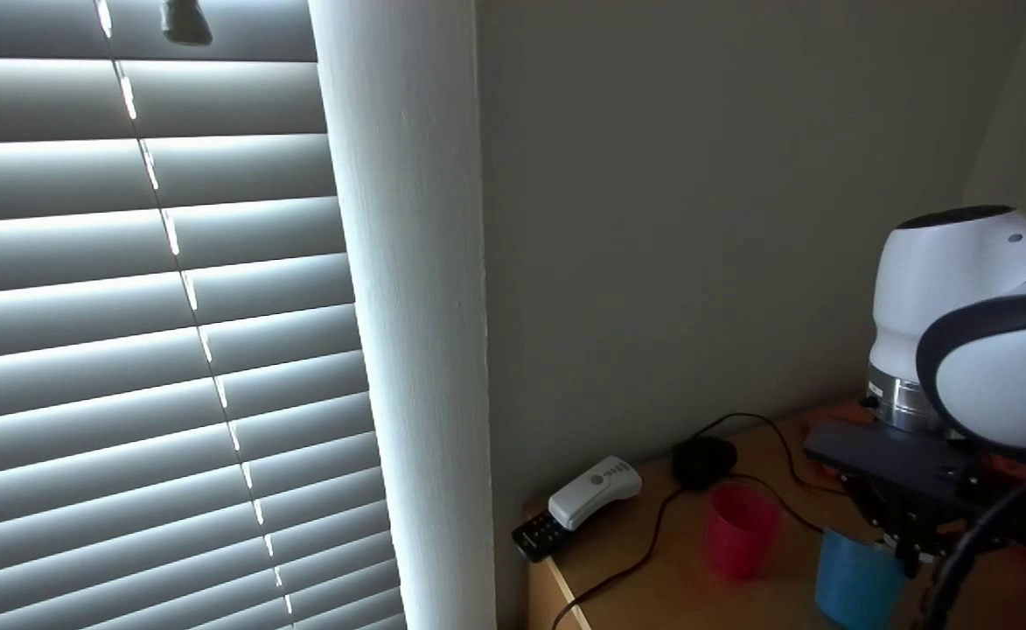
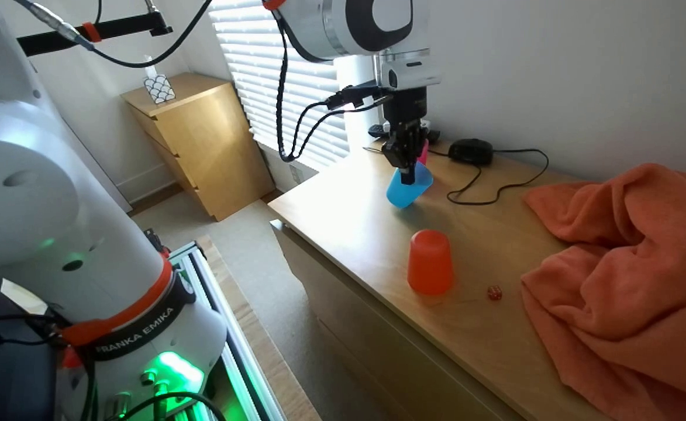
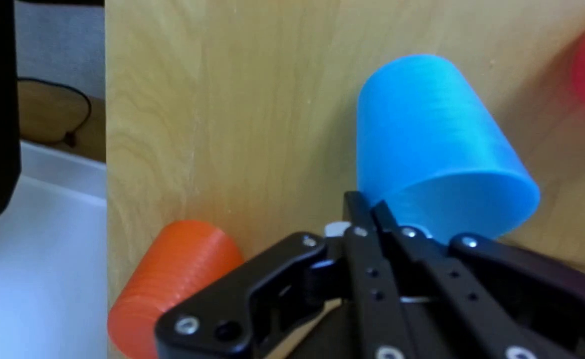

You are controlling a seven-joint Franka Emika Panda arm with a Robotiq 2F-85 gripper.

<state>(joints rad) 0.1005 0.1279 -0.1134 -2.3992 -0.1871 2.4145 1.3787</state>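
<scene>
Plastic, to judge by its thin, smooth wall, the blue cup (image 3: 427, 119) leans well over in the hand (image 3: 369, 205), just above or lightly touching the bench (image 2: 483, 240); which of the two I cannot tell. Its mouth faces up toward the hand and its base sits lower. The hand is narrow, its two fingers all but together, with only the rim pinched between them.

The blue cup should be light and a little springy, unlikely to break if dropped from so low. Its wall looks slick, though, and a pinch at one spot on the rim may let it swivel; the slant suggests as much. For fingers this close together, the rim is the natural hold, and a deeper bite down the wall would probably steady it. Spanning the body would call for a wide spread and a gentle squeeze, since such a wall may bow in.

Around it, an orange cup (image 2: 430, 263) stands mouth down, near on the bench in an exterior view, with a red die (image 2: 495, 293) to its right and a rumpled orange cloth (image 2: 629, 280) farther right. A pink cup (image 1: 742, 529) is near the blue one.
</scene>
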